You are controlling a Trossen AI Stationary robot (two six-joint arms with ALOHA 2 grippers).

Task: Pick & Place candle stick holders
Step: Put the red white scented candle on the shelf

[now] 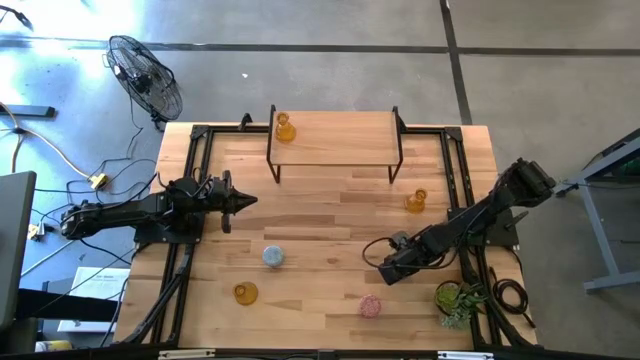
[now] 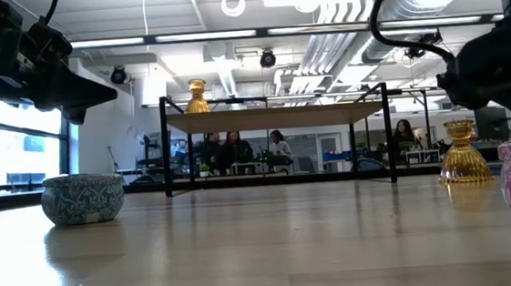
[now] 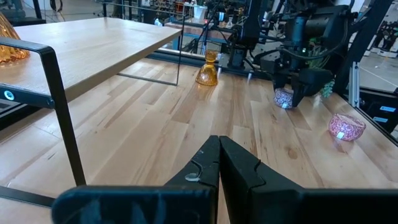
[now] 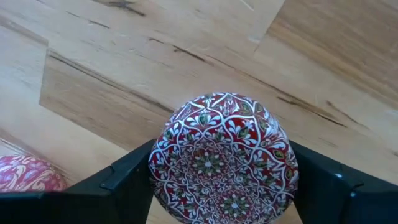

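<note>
1. Holders: one amber holder (image 1: 284, 127) on the shelf (image 1: 335, 140), another (image 1: 416, 201) near the table's (image 1: 320, 215) right edge.
2. Right gripper (image 4: 221, 180) straddles a patterned holder (image 4: 224, 158), fingers beside it; whether they grip it, I cannot tell.
3. Left gripper (image 1: 238, 200) pressed together, open boards ahead.

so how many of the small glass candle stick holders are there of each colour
amber glass candle stick holders: 3
pink patterned glass candle stick holders: 2
pale blue glass candle stick holder: 1
total: 6
</note>
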